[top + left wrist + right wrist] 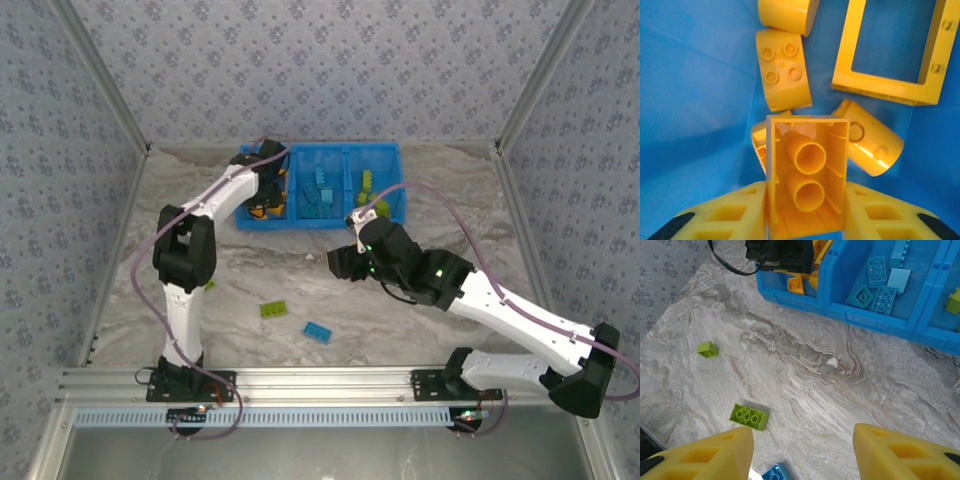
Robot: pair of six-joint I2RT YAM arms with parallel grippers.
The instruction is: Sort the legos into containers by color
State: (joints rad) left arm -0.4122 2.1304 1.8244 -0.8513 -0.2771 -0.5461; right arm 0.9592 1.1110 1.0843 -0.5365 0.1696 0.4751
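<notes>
My left gripper (806,194) is shut on an orange lego brick (807,165), its hollow underside towards the camera. It hangs low inside the left container (690,100) of the blue bin (345,150). Below it lie an orange frame piece (880,90) and rounded orange bricks (782,67). In the top view the left gripper (262,205) reaches into that container. Blue bricks (876,270) lie in the middle container, green ones (367,185) in the right. My right gripper (802,450) stands open over the table, nothing between its fingers.
Loose on the marble table (840,390) are a lime green brick (749,417), a small green brick (707,349) and a blue brick (776,474) by the right gripper's left finger. The first and last also show in the top view as green brick (273,309) and blue brick (318,331).
</notes>
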